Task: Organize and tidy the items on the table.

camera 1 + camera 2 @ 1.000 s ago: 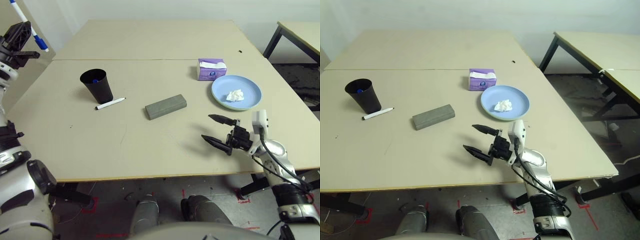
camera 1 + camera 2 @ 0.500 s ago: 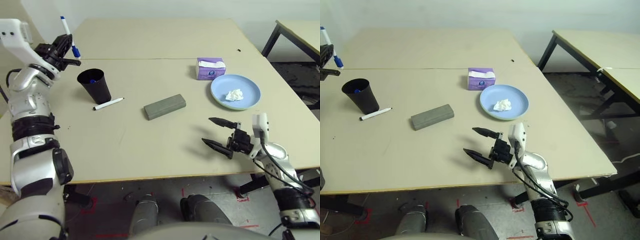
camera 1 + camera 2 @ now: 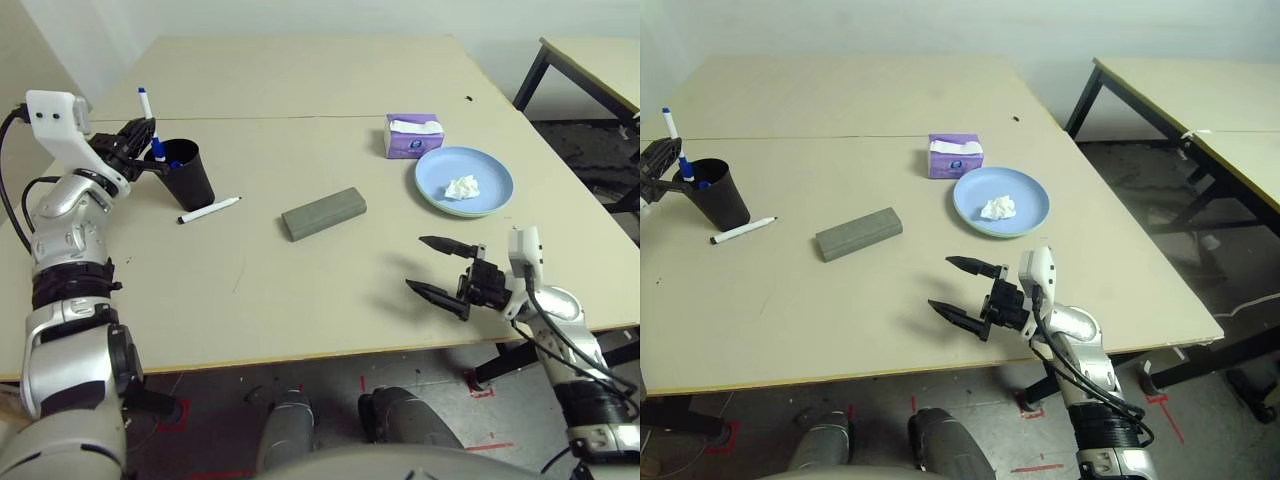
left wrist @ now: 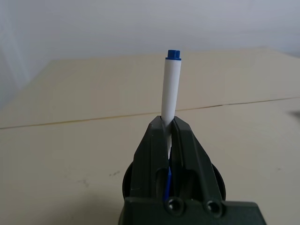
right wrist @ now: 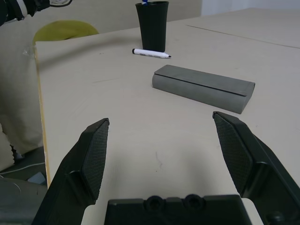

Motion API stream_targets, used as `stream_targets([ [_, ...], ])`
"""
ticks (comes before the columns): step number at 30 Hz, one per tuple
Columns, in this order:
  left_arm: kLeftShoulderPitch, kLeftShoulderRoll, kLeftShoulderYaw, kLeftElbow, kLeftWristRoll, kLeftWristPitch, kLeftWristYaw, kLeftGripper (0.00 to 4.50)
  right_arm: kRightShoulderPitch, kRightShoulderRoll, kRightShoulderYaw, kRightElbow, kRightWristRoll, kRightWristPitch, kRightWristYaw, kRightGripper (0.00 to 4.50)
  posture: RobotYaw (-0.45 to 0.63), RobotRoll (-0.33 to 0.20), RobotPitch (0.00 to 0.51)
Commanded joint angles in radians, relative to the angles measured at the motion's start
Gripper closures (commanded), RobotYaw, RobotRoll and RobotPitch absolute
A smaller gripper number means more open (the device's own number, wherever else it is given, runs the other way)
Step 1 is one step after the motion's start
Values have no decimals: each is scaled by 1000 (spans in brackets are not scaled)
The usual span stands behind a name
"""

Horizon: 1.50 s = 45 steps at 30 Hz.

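- At the left edge of the left eye view, the left end effector (image 3: 140, 152) is clamped on the blue-capped marker (image 3: 147, 112); the marker stands nearly upright, its lower end at the rim of the black cup (image 3: 186, 172), cap end down
- In the left wrist view, the two fingers (image 4: 187, 154) press on the white barrel from both sides, with the cup's mouth below them
- Just beside the cup, toward the frame's centre, the black-capped marker (image 3: 209, 209) lies flat on the tabletop (image 3: 300, 290)
- In mid-frame, the grey glasses case (image 3: 323, 213) lies closed, slightly slanted, well apart from the cup
- In the upper right, the blue plate (image 3: 495, 186) carries the crumpled white tissue (image 3: 461, 186); a purple tissue pack (image 3: 412, 135) stands just beside the plate's far rim
- At lower right, the right end effector (image 3: 438, 268) hovers over the tabletop's near edge, spread wide and empty
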Motion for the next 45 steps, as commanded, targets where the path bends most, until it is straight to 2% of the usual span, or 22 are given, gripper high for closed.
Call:
stream_targets([
  [1, 4, -5, -10, -13, 7, 7, 4, 4494, -4, -9, 13, -17, -1, 11, 6, 0, -62, 0, 99],
  [13, -27, -36, -35, 21, 26, -20, 14, 4494, 45, -9, 11, -75, 1, 24, -11, 0, -83, 0, 101],
  [27, -27, -15, -24, 35, 25, -35, 21, 33, 54, -13, 3, -92, 5, 35, -37, 0, -73, 0, 106],
  [33, 50, 22, -40, -120, -46, 39, -157, 33, 41, -5, 9, -75, 2, 30, -38, 0, -63, 0, 109],
  [37, 190, 129, -111, -385, -106, 98, -433, 33, 32, -1, 11, -63, 1, 26, -35, 0, -50, 0, 110],
  [39, 249, 170, -133, -500, -140, 138, -517, 33, 29, 0, 12, -59, 1, 24, -34, 0, -50, 0, 110],
  [42, 358, 229, -186, -647, -137, 172, -617, 33, 23, 4, 18, -48, -2, 20, -28, 0, -40, 0, 115],
  [45, 430, 250, -212, -700, -116, 200, -628, 33, 18, 7, 23, -40, -3, 17, -26, 0, -40, 0, 118],
])
